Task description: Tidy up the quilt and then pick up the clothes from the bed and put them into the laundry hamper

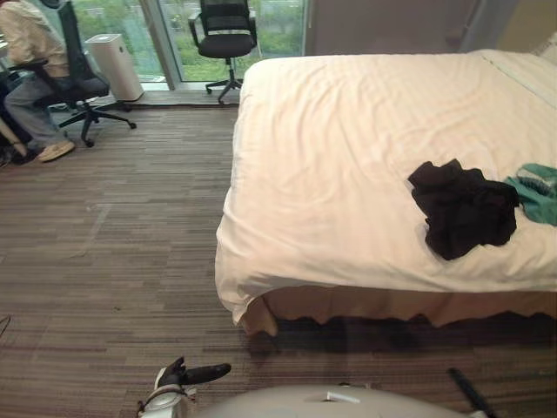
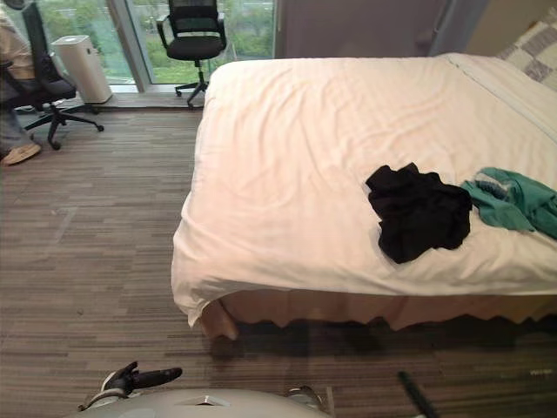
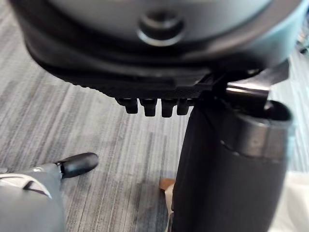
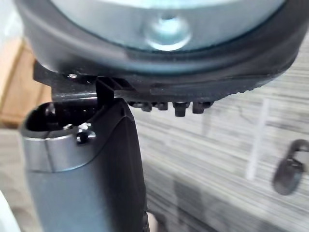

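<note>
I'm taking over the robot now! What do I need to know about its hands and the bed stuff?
Left hand: open, hanging low, holding nothing.
Right hand: open, low, also empty.
Quilt: spread flat over the bed with only slight wrinkles; looks tidied.
Black clothes and green clothes: bunched side by side on the quilt near the closest edge, on the robot's right.
Left to do: pick up both and put them into the laundry hamper.
</note>
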